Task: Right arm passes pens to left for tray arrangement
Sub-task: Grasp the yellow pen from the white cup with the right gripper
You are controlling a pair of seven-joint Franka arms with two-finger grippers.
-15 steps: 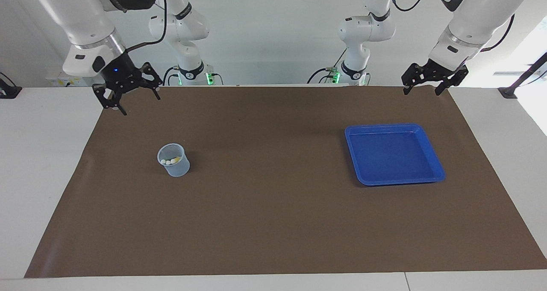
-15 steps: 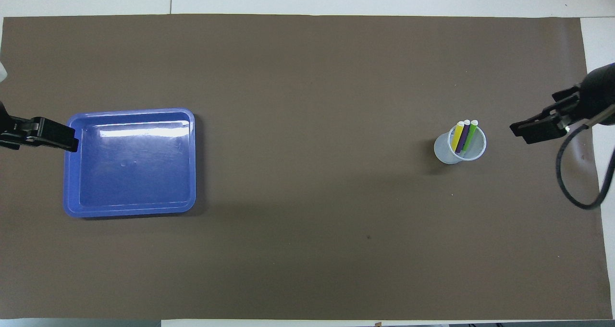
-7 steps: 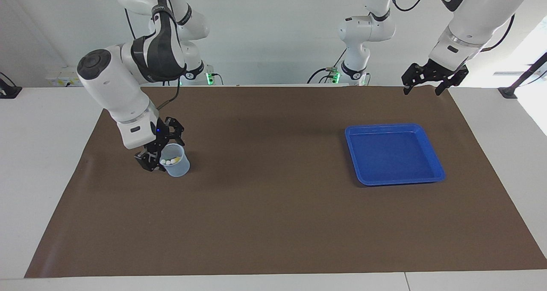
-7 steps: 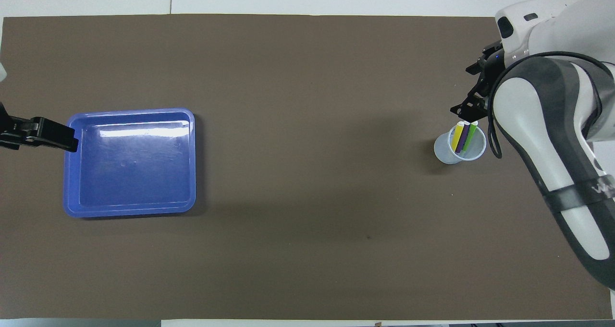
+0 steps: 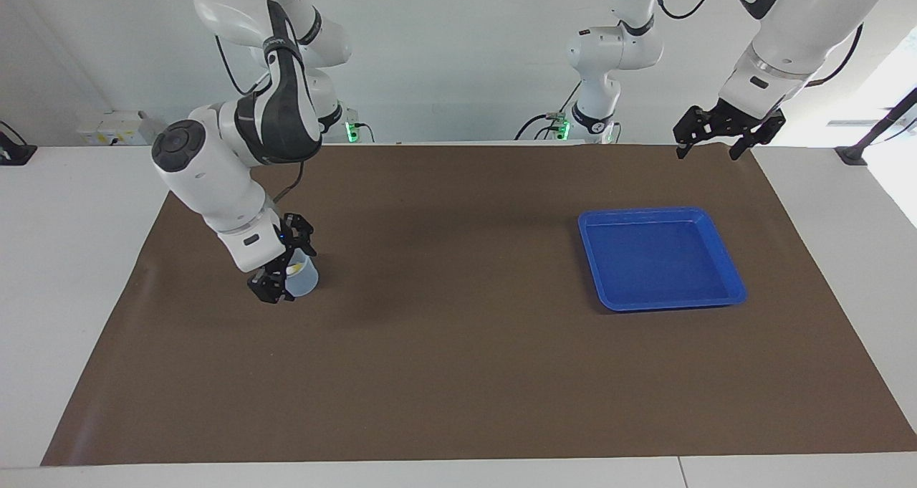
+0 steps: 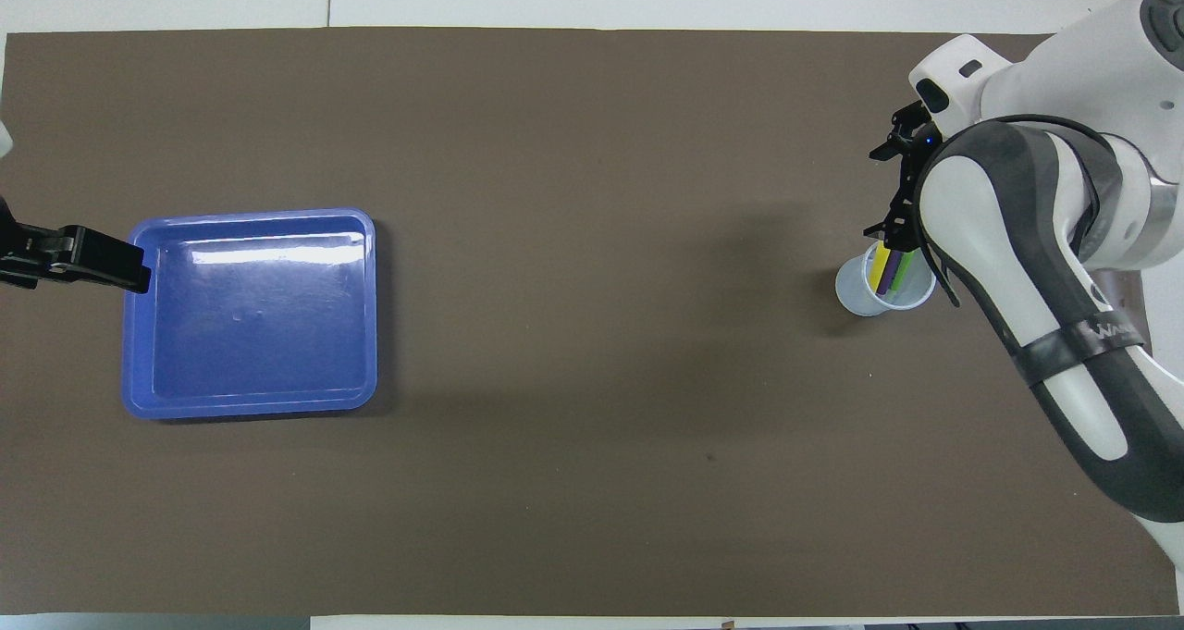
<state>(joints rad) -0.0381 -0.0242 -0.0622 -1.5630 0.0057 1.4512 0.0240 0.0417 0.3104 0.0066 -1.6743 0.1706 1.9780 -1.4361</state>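
The right tool (image 5: 281,276) is down at the cup (image 5: 301,276) of pens (image 6: 890,270) near the table's right-arm end, grip open — a skewed descent could topple it. Left tool (image 5: 722,131) waits, fingers apart.

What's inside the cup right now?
Inside the cup stand three pens: yellow, purple and green. The right gripper at the rim covers their whitish tops; it is open and grips none.

A brown mat (image 5: 458,373) covers the white worktop (image 5: 64,273); on it sit a blue tray (image 5: 727,266) and a clear cup (image 5: 306,279), well apart.
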